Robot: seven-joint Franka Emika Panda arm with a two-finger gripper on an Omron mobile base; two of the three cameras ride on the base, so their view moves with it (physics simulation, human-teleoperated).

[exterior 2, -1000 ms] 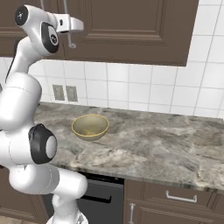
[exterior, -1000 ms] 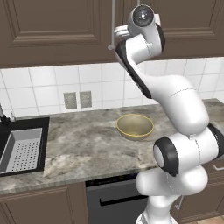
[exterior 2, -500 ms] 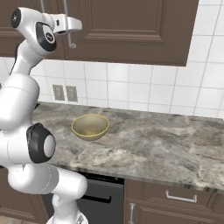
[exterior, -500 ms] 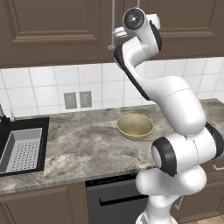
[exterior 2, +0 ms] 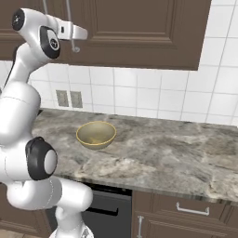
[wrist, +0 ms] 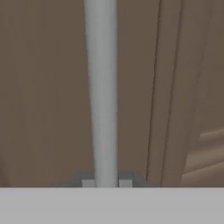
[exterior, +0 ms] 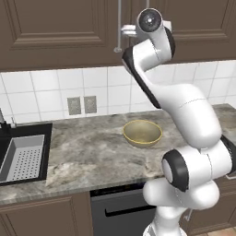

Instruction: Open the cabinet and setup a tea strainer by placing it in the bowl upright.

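The grey marbled stone bench (exterior: pixel 87 152) lies nearest, and the round mustard-yellow bowl (exterior: pixel 142 132) sits on it at about 3 o'clock from the middle in the left base view. The bowl is empty and stands open side up, ready to take the strainer. At 9 o'clock a grey tray with holes (exterior: pixel 24 158) rests in the black sink (exterior: pixel 11 133).

Farther back and higher, the white arm reaches up to the dark brown wooden wall cabinet (exterior 2: pixel 139 28). Its doors look shut. The tool (exterior: pixel 123 32) is at the low end of the long silver bar handle (wrist: pixel 101 92), because pulling that bar should swing the door open. In the hand view the bar runs straight up from 6 o'clock, right between the two fingertips (wrist: pixel 88 183), one on each side of it. I cannot tell if they are squeezing the bar or just beside it.

The tea strainer is probably behind the doors, so opening comes first.
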